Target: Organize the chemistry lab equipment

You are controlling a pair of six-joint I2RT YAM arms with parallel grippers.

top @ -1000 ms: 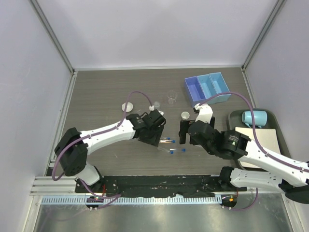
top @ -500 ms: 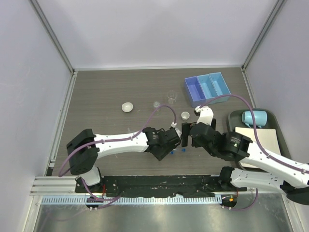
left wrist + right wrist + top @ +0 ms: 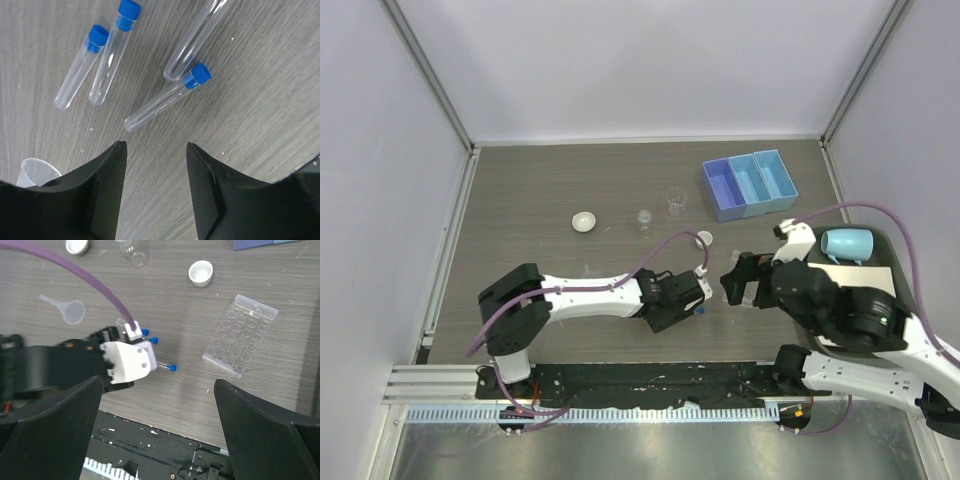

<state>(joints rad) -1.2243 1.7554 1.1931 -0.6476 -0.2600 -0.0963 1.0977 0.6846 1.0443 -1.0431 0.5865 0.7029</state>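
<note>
While its two matte black fingers stand apart, holding nothing, the left gripper (image 3: 156, 146) hangs over the small clear blue-capped tubes (image 3: 160, 102). These are slim, round-bottomed and lie loose on the grey wood-grain table (image 3: 260, 100). The right gripper (image 3: 157, 382) is spread wide and empty above the tube rack. The clear plastic tube rack (image 3: 240, 335), a dimpled rectangle, lies near the tubes. Over the last second the left gripper swung onto the tubes and the right drew back.

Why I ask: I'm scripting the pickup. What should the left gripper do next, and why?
Probably ease the open left gripper forward and down to straddle the nearest blue-capped tube: it lies flat on the table just ahead of the empty jaws.
</note>
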